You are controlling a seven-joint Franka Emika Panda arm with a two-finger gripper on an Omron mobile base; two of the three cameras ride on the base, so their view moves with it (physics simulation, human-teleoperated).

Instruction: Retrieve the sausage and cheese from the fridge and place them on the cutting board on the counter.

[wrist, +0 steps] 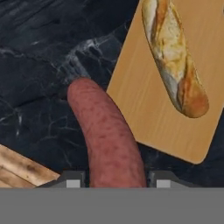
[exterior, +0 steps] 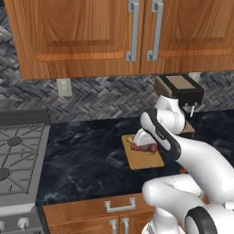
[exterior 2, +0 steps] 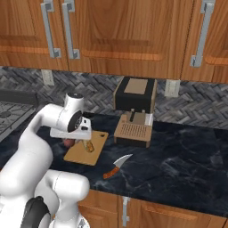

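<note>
My gripper [wrist: 117, 180] is shut on the sausage [wrist: 109, 140], a reddish-brown curved piece that sticks out between the two finger tips. In the hand view it hangs over the dark counter [wrist: 39, 65], right beside the edge of the light-brown cutting board [wrist: 144, 109]. In the left base view the sausage [exterior: 142, 147] shows under the hand, just above the cutting board [exterior: 146, 160]. The right base view has the gripper [exterior 2: 71, 137] at the left end of the cutting board [exterior 2: 80, 153]. The cheese and the fridge are out of view.
A pale tan bread loaf [wrist: 175, 57] lies on the board. A coffee machine [exterior 2: 135, 109] stands behind it, and a knife [exterior 2: 116, 166] lies on the counter to the board's right. The stove [exterior: 18, 155] is at the left. Wooden wall cabinets [exterior: 91, 32] hang overhead.
</note>
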